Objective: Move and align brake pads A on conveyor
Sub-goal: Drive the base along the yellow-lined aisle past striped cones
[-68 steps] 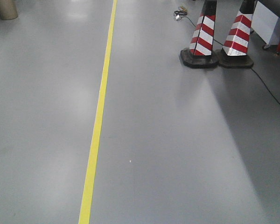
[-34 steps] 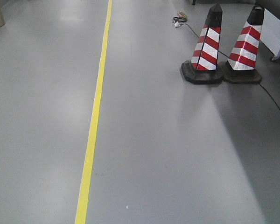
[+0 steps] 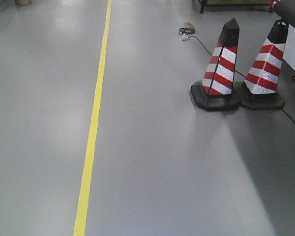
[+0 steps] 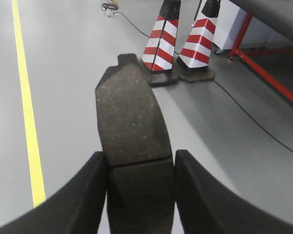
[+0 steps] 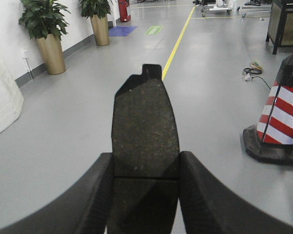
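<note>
In the left wrist view a dark-grey brake pad (image 4: 129,114) with a thin groove across it sticks out forward, and my left gripper (image 4: 140,158) is shut on its sides. A second brake pad (image 5: 144,124) of the same kind shows in the right wrist view, pinched at its sides by my right gripper (image 5: 145,160). Both pads hang above the grey floor. The conveyor is partly in view at the upper right, and neither gripper nor pad appears in the front view.
Two red-and-white striped cones (image 3: 220,69) (image 3: 267,66) stand on black bases at the right, with a black cable (image 3: 201,45) running past them. A yellow floor line (image 3: 94,118) runs on the left. A red frame (image 4: 266,73) and potted plants (image 5: 46,34) stand further off.
The front view has shifted: the cones have slid down and slightly to the right in the frame, the yellow line slightly to the left, and the cone tips have come into sight.
</note>
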